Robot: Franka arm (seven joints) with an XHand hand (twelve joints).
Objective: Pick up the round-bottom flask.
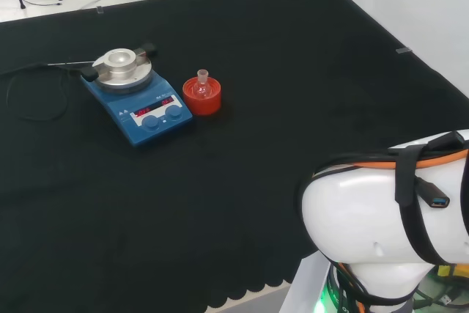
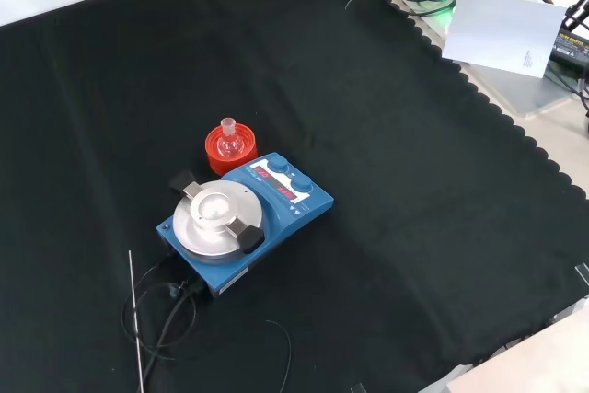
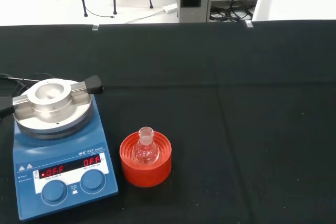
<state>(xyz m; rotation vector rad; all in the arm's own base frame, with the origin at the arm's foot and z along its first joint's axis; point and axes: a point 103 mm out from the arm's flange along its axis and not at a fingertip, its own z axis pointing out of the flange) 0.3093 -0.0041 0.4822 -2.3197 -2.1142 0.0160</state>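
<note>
Black cloth [image 1: 242, 203] covers the bench in the head view and carries one round-bottom flask [image 1: 202, 83], one red ribbed stand [image 1: 201, 98] and one blue stirrer plate [image 1: 136, 97]. The flask sits upright in the stand, toward the cloth's far left part, with the stirrer plate just beside it on the left. A black cable [image 1: 29, 93] loops toward the left edge. The arm's white link [image 1: 381, 218] occupies the near right corner; the cloth between it and the flask is bare.

Front view: one flask [image 2: 229, 142], one stand [image 2: 224, 156], one stirrer plate [image 2: 244, 218], grouped near the cloth's middle. The stand touches or nearly touches the plate's far side. Wide bare cloth lies toward the scalloped right edge [image 2: 515, 126].

Wrist view: the flask [image 3: 145, 148] stands neck up in the stand [image 3: 146, 161], beside the stirrer plate [image 3: 58, 161]. Pale floor and chair legs lie beyond the cloth's far edge. Whether the hand's fingers are spread or curled cannot be told.
</note>
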